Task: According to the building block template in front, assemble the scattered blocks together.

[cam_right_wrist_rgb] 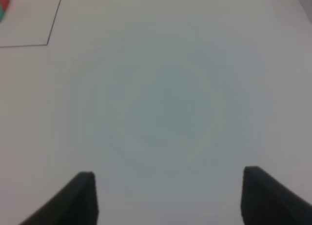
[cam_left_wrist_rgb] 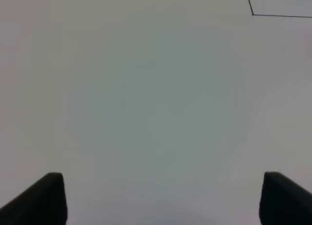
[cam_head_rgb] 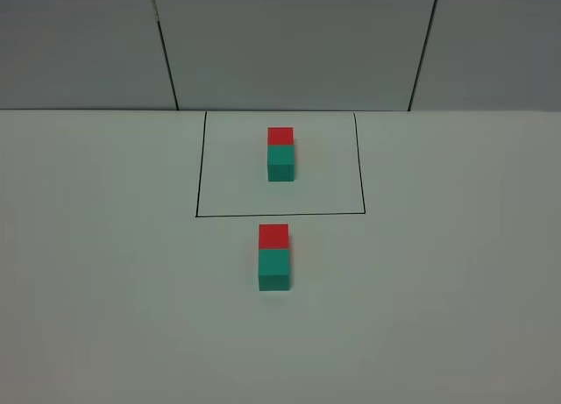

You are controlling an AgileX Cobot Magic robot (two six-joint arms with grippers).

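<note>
The building block template sits at the back middle of the table: a red cube (cam_head_rgb: 280,136) touching a teal-green cube (cam_head_rgb: 280,164), both inside a thin black-lined rectangle (cam_head_rgb: 197,176). Just in front of that frame lie the scattered blocks, a red cube (cam_head_rgb: 273,236) pressed against a teal-green cube (cam_head_rgb: 273,271), red on the far side. Neither gripper appears in the exterior high view. My left gripper (cam_left_wrist_rgb: 163,198) is open over bare table, nothing between its black fingertips (cam_left_wrist_rgb: 48,198). My right gripper (cam_right_wrist_rgb: 170,195) is also open and empty, its fingertips (cam_right_wrist_rgb: 80,195) apart.
A grey panelled wall (cam_head_rgb: 289,45) rises behind the white table's (cam_head_rgb: 105,290) back edge. One corner of the black frame (cam_left_wrist_rgb: 252,13) shows in the left wrist view, another corner (cam_right_wrist_rgb: 48,43) in the right wrist view, with a sliver of the template cubes (cam_right_wrist_rgb: 2,3).
</note>
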